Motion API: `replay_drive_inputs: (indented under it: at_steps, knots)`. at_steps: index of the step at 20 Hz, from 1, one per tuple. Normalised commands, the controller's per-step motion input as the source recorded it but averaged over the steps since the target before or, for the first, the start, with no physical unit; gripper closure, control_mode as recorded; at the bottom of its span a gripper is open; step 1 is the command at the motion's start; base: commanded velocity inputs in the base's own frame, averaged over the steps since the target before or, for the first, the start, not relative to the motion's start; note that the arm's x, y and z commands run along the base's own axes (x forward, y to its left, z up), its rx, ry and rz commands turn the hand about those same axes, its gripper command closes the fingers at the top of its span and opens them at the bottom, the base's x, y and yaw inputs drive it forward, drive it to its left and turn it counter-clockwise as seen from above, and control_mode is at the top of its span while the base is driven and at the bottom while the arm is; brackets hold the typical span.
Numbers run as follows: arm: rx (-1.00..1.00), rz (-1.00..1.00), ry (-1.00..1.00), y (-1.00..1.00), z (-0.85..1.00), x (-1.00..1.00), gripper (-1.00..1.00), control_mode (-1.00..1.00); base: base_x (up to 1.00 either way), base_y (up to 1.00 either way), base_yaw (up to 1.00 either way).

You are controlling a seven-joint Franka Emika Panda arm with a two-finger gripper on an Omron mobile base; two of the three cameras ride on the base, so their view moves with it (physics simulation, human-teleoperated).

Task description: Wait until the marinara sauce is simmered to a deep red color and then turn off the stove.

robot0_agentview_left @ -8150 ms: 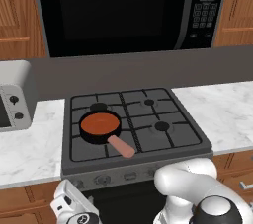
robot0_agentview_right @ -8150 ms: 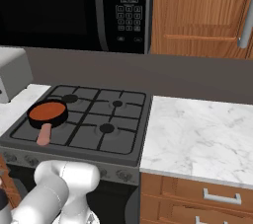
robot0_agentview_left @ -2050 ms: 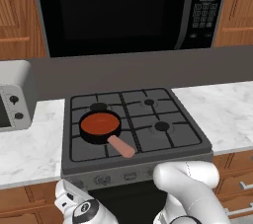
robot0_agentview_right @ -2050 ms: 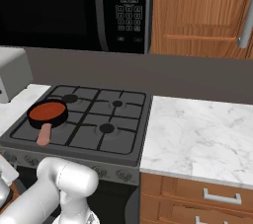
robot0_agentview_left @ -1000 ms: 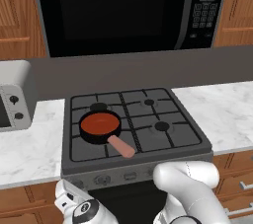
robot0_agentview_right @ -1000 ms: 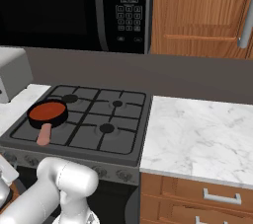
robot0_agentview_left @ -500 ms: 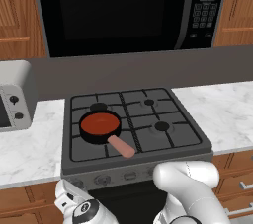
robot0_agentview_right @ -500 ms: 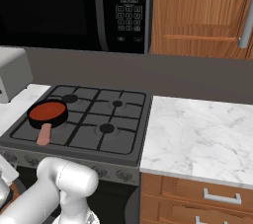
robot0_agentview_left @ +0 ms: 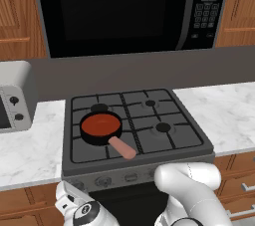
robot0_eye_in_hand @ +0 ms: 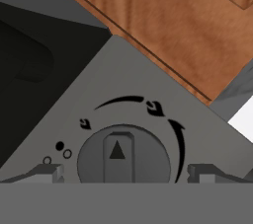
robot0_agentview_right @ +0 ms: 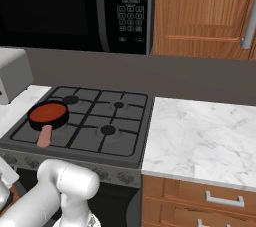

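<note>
The marinara sauce [robot0_agentview_left: 101, 124] lies as a flat red disc in a small black pan [robot0_agentview_left: 101, 135] on the front-left burner of the stove [robot0_agentview_left: 134, 130], left of centre in the left base view. The pan's pinkish handle [robot0_agentview_left: 122, 147] runs toward the lower right, to the stove's front edge. In the hand view, the hand [robot0_eye_in_hand: 123, 173] has its fingers spread wide, gripping nothing, either side of a round grey knob [robot0_eye_in_hand: 123, 158] whose arrow points up. A microwave [robot0_agentview_left: 124, 8] hangs above; a toaster oven [robot0_agentview_left: 14, 101] stands on the marble counter [robot0_agentview_left: 30, 140] at left.

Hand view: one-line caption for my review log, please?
Open fingers flank a round grey stove knob, close up, wood cabinet behind.
</note>
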Motion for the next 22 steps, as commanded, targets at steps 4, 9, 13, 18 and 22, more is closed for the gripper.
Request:
replay_drive_inputs:
  at_steps: [4,9,13,18,22]
  knots:
    - [0.0,0.0,0.0,0.0,0.0,0.0,-1.0,-1.0,0.0,0.0,0.0]
    - [0.0,0.0,0.0,0.0,0.0,0.0,-1.0,-1.0,0.0,0.0,0.0]
    - [0.0,0.0,0.0,0.0,0.0,0.0,-1.0,-1.0,0.0,0.0,0.0]
    - [0.0,0.0,0.0,0.0,0.0,0.0,-1.0,-1.0,0.0,0.0,0.0]
    - [0.0,0.0,0.0,0.0,0.0,0.0,-1.0,-1.0,0.0,0.0,0.0]
